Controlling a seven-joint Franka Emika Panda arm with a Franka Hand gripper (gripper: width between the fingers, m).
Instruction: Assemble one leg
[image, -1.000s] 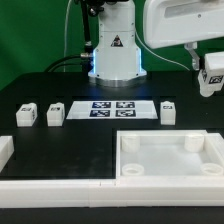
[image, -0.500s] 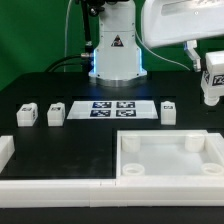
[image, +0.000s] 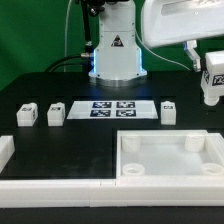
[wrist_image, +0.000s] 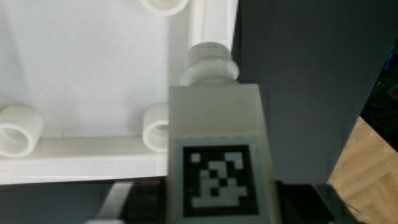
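My gripper is shut on one leg, a white cuboid peg with a square marker, and holds it in the air at the exterior view's right, above the table. In the wrist view the held leg stands between my dark fingers, marker facing the camera, over the edge of the white tray-like piece. Three more legs lie on the black table: two at the left and one at the right.
The marker board lies mid-table. The large white tray-like piece with round corner sockets sits at the front right. A low white wall runs along the front edge with a block at its left end. The robot base stands behind.
My gripper has turned a little with the leg in it, then held still. The legs on the table have not moved.
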